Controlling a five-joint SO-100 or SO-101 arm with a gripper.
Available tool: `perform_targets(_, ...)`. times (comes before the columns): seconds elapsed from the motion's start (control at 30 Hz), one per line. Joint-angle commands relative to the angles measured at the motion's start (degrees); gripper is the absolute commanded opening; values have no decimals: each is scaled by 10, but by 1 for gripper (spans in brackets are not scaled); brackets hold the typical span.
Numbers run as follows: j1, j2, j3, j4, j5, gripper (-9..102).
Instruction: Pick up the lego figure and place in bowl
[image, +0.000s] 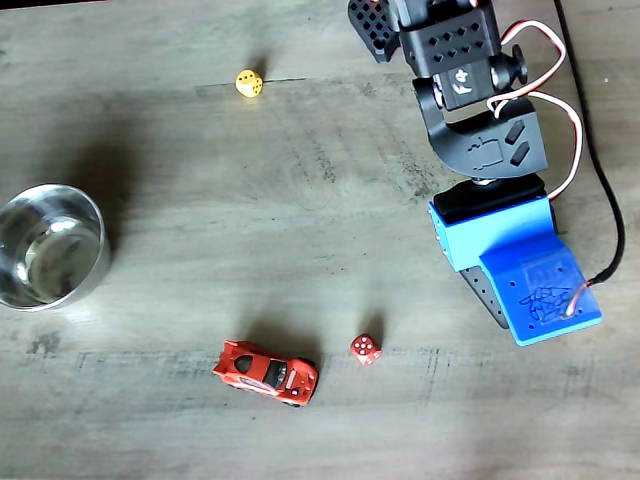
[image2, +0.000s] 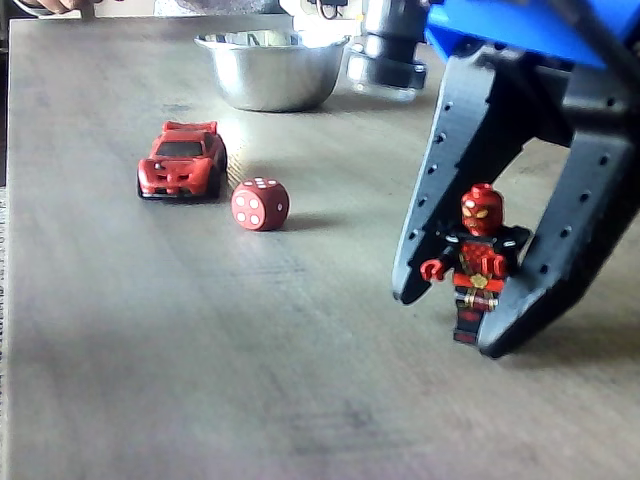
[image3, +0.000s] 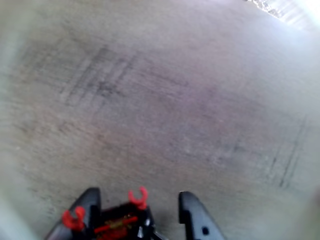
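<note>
Jaws of the gripper (image2: 450, 322) stand spread around the upright lego figure (image2: 478, 262), black-bodied with red head and hands, standing on the desk (image2: 200, 350), well apart from the steel bowl (image2: 270, 75).

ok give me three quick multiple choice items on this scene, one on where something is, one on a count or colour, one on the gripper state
1. In the low fixed view, where is the lego figure?
A. inside the bowl
B. between the gripper's fingers
C. on top of the toy car

2. How many dice lie on the table in the top-down fixed view?
A. one
B. two
C. three

3. What is the gripper doing?
A. open around the figure
C. shut on the red die
B. shut on the car

Answers:
1 B, the figure stands between the two dark fingers.
2 B, a yellow die and a red die.
3 A, the fingers sit spread either side of the figure, with a gap visible on its left.
</note>
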Motion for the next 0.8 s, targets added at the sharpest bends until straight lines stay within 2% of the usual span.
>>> perform_targets(0.0, 2, 5, 0, -3, 3, 18)
perform_targets(0.77, 6, 6, 0, -4, -4, 18)
